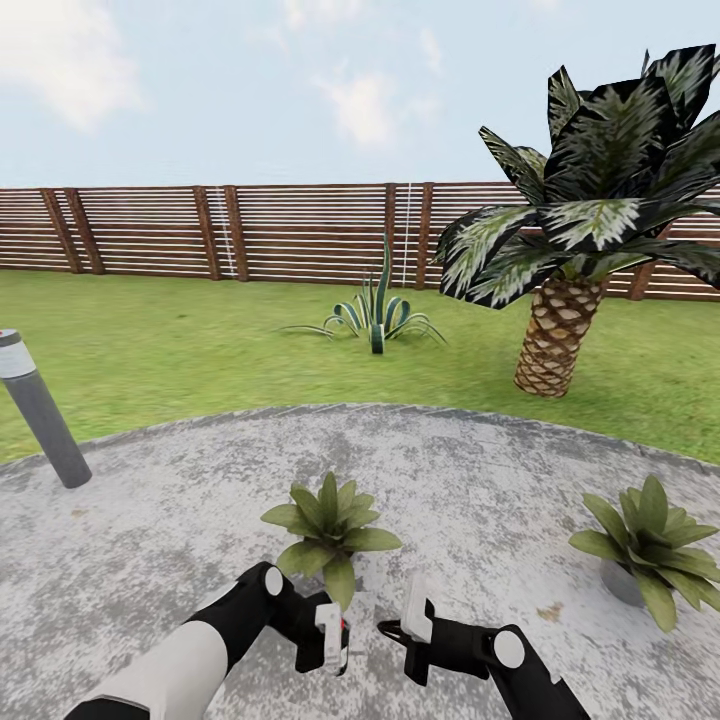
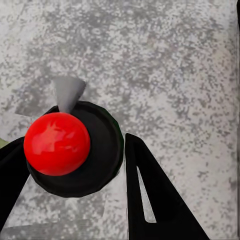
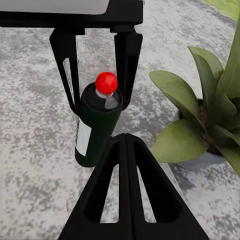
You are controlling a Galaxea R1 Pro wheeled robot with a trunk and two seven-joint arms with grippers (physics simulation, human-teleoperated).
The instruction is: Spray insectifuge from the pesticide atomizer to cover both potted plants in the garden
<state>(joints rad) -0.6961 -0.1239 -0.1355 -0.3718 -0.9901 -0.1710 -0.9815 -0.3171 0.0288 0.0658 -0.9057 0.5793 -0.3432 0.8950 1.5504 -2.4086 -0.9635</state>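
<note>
Left claw (image 1: 335,640) clamped on the pesticide atomizer (image 3: 96,126), low over the stone patio (image 1: 150,540), just in front of the near potted plant (image 1: 330,525). From the head camera the bottle is mostly hidden behind the claw; only a bit of red at its top shows there. The right wrist camera gives the clear look: dark green body, white band, red button on the dark cap, a black finger on each side. In the left wrist camera the cap and red ball sit between the two fingers (image 2: 155,200), with a small grey nozzle cone beyond.

Right claw (image 1: 412,622) hangs just beside the left, fingers pressed together with nothing in them.

Near plant's pot is hidden under its leaves in the head view. Second potted plant (image 1: 650,550) stands well to the right, its outermost leaves reaching the frame edge, grey pot partly visible. No spray specks can be made out.

Open patio all round the near plant. Grey post (image 1: 40,410) at left, top in view. Lawn (image 1: 180,340), agave (image 1: 378,318), palm (image 1: 560,330) and fence (image 1: 250,232) lie well beyond.
</note>
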